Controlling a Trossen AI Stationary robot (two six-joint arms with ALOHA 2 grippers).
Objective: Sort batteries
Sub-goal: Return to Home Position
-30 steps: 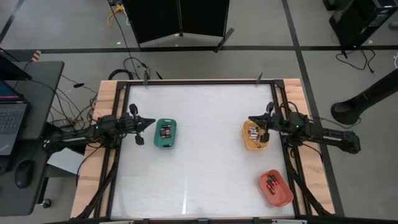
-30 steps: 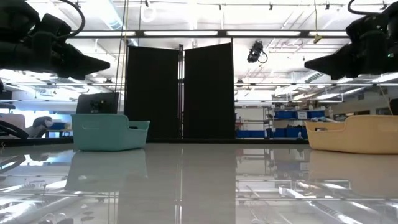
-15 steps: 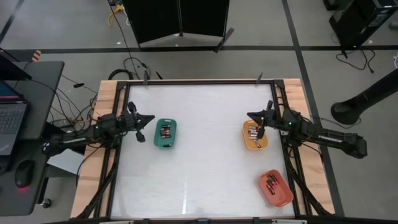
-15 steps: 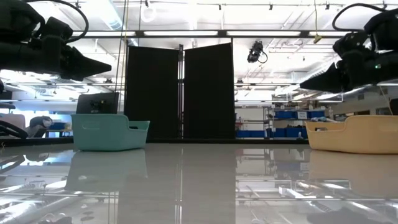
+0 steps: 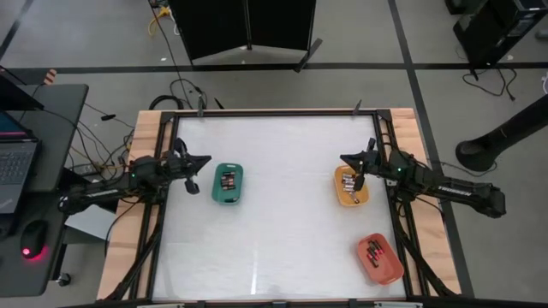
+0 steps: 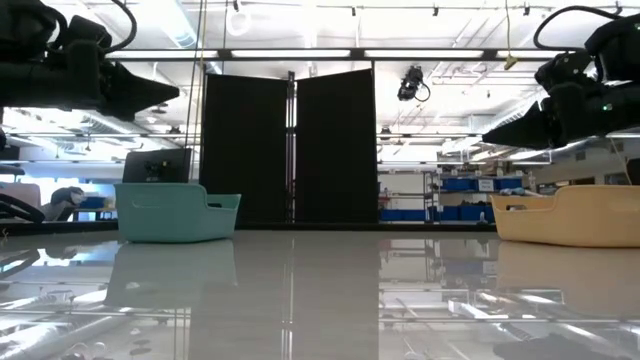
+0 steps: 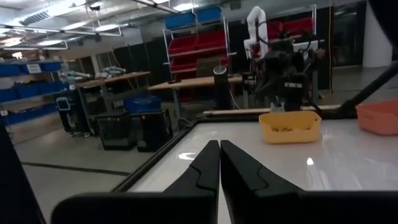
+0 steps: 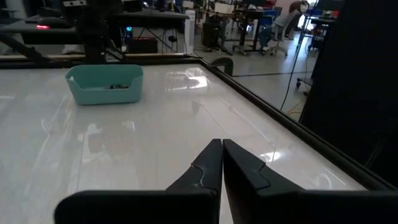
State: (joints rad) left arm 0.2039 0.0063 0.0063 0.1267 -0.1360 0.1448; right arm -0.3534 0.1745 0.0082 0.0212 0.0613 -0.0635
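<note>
Left gripper (image 5: 204, 161) has drawn back left, away from the green tray (image 5: 217, 190). Right gripper (image 5: 346, 159) hangs by the yellow tray's (image 5: 354, 202) far edge. Both jaws are closed and empty. Batteries (image 5: 228, 180) lie in the trays and none are seen loose, so sorting looks finished.

light: bright, overhead ceiling strips (image 6: 290, 53) | glare: streaks on glossy table (image 6: 300, 300) | shadows: faint

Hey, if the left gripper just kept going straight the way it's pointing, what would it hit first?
Probably nothing near: the left gripper, jaws shut, points level across the table, higher than the green tray. The yellow tray and right gripper sit slightly off that line, though depth is unclear.
</note>
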